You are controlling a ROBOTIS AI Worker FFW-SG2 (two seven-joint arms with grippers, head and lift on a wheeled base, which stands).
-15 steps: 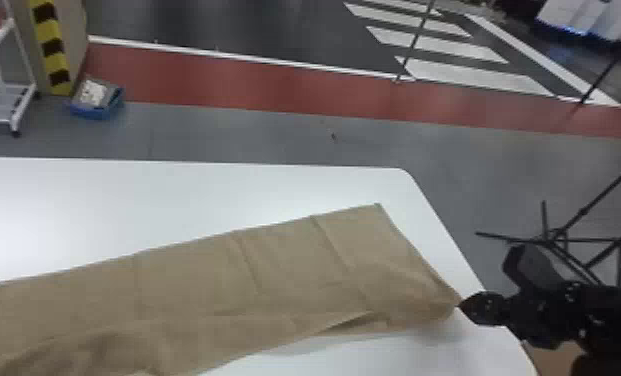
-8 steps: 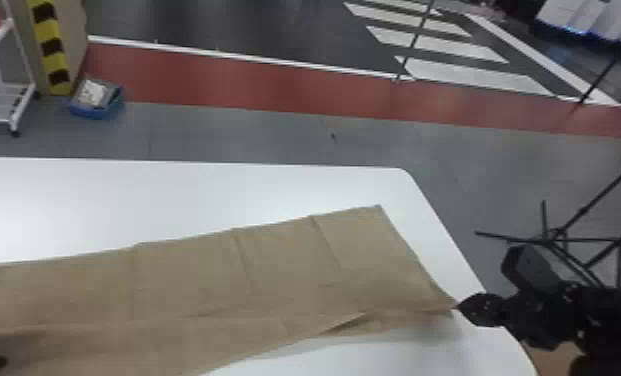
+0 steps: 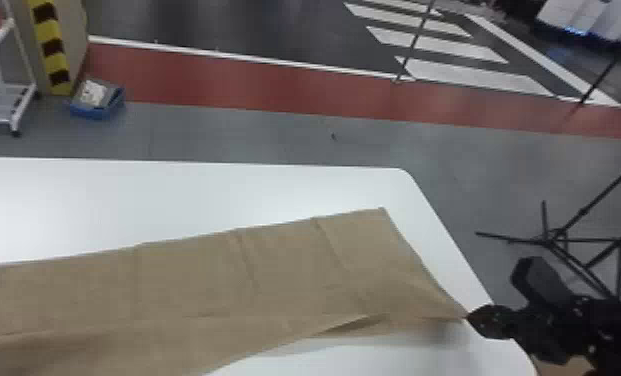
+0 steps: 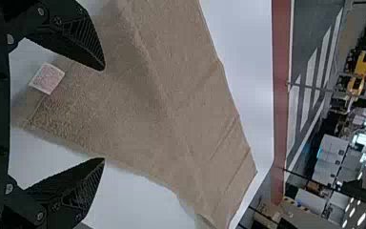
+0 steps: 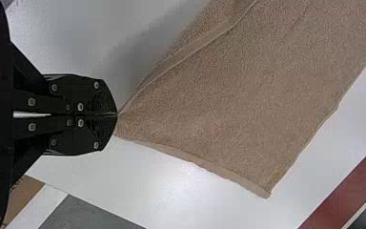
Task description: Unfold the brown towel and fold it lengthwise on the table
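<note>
In the head view I'm seeing the brown towel [image 3: 274,280] lying aslant on the smooth white worktop [image 3: 124,200], one corner reaching toward the worktop's rounded far right corner. Straight creases are crossing the cloth. At the worktop's right edge, my right hand [image 3: 468,317] is pinching a towel corner. In the left wrist view my left hand [image 4: 104,114] is holding its ridged black fingers wide apart, the towel's nubbly surface and a pale, squarish label [image 4: 47,78] showing beyond. In the right wrist view the right hand [image 5: 117,114] is pressing together on the corner, where the looped pile is meeting a flat, smoother hem [image 5: 214,168].
</note>
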